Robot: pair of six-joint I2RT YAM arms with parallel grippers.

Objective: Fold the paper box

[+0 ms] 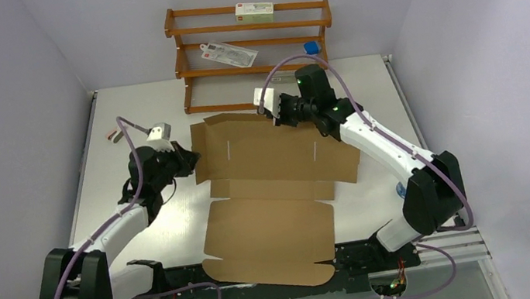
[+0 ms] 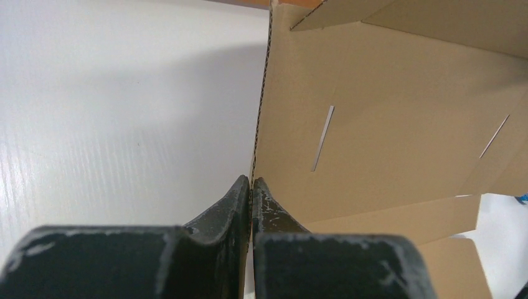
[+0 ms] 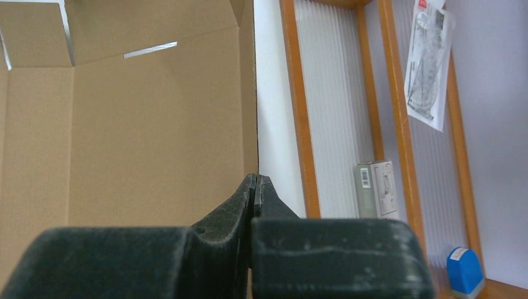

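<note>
The paper box (image 1: 268, 196) lies spread open mid-worktop (image 1: 132, 113) — the left hand (image 2: 250, 187) is clamped on its left edge, the right hand (image 3: 256, 184) is pinched tight on the far edge beside the wooden rack (image 3: 301, 124).

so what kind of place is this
Probably a robot lab test cell: two YAM arms bolted to a white table, bare walls close around, a wooden rack behind the paper box.

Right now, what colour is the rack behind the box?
The rack is orange-brown, clearest in the top view.

Lab, white walled robot table (image 1: 146, 103)
</note>
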